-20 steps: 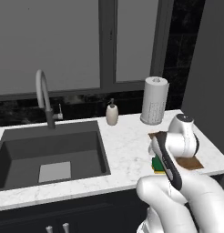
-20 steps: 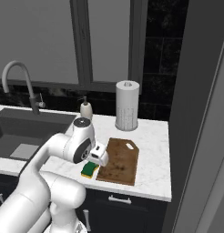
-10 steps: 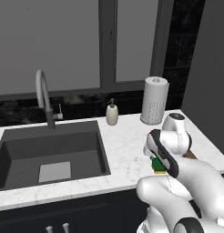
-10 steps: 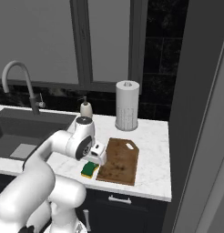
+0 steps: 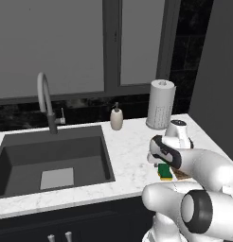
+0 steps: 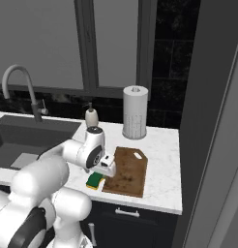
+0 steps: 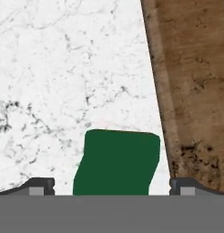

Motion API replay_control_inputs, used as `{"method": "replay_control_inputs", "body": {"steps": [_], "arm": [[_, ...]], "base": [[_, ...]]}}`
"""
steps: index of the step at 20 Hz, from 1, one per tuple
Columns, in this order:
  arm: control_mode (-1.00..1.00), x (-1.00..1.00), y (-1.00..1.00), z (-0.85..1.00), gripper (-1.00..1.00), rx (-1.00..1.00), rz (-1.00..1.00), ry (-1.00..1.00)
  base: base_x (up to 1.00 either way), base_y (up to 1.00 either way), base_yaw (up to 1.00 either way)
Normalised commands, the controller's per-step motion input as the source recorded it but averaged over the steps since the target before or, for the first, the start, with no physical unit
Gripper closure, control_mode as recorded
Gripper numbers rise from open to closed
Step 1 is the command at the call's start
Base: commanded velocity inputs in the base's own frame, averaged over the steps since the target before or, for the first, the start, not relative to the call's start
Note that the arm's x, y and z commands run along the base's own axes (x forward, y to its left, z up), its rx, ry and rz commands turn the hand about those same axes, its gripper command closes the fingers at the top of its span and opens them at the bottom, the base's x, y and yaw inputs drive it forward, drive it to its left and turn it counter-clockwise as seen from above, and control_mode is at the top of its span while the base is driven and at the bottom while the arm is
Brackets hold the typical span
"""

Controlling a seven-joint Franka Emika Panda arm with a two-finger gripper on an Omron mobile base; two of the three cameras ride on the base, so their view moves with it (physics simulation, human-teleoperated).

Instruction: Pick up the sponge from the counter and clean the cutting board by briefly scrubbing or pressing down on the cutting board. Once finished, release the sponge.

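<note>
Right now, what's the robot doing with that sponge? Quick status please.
End effector open, fingers either side of the sponge. Sponge on the counter, not yet gripped. Cutting board right beside it. Nothing in the way.

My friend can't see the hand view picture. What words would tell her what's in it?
A dark green sponge lies on the white marble counter, between the robot's two open jaws at the bottom edge. A brown wooden cutting board fills the right side, close beside the sponge.
</note>
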Motion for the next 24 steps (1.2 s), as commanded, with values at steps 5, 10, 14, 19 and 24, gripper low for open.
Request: {"method": "replay_control_inputs", "body": {"steps": [5,10,14,19,24], "arm": [[-1.00,0.00,0.01,-0.60,-1.00,0.00,0.00,0.00],[-1.00,0.00,0.37,-0.61,-1.00,-0.02,0.01,0.00],[-1.00,0.00,0.64,-0.44,1.00,-0.06,0.05,0.00],[-1.00,-0.17,0.05,-0.39,1.00,0.01,0.05,0.00],[-1.00,-0.39,-0.09,-0.54,1.00,0.06,0.10,0.00]], "base": [[0.00,0.00,0.00],[0.00,0.00,0.00],[0.00,0.00,0.00],[0.00,0.00,0.00],[0.00,0.00,0.00]]}}
